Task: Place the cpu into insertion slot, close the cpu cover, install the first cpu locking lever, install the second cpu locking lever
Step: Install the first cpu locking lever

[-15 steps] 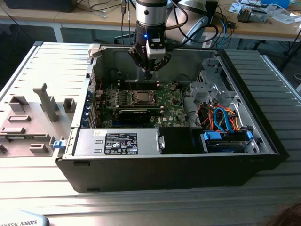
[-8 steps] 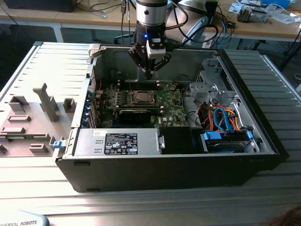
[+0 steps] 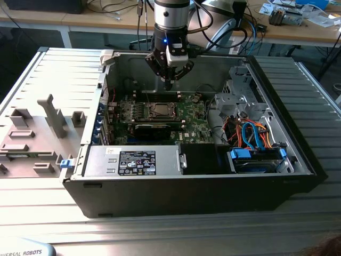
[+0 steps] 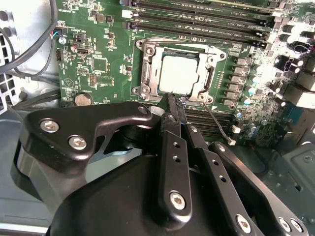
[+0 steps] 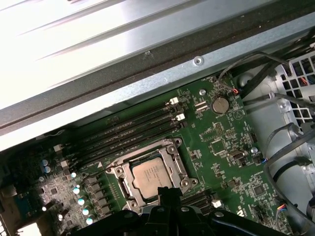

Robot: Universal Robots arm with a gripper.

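The gripper's (image 4: 173, 100) two black fingers (image 4: 171, 129) are pressed together to a point with nothing visible between them. In the second wrist view the tip hovers just beside one corner of the insertion slot (image 4: 214, 49). The cpu (image 4: 178, 74) lies flat in that slot, silver top up, and the cpu cover (image 4: 149, 73) is folded down around it as a metal frame. A thin locking lever (image 4: 215, 123) juts out from the slot corner near the fingertips, over the dark memory slots (image 4: 206, 118). The slot sits in the middle of a green motherboard (image 4: 98, 64) on the floor of an open black computer case (image 3: 186, 197). In the exterior view, a silver power supply (image 3: 98, 160) along the case's near edge carries white and black printed labels, and blue and orange cables (image 3: 250, 133) bunch at the exterior view's right. The case rests on a ribbed grey metal table (image 3: 160, 234). On the exterior view's left, a grey fixture plate (image 3: 32, 138) holds upright grey blocks. Behind the table, a wooden desk (image 3: 96, 21) is strewn with cables.
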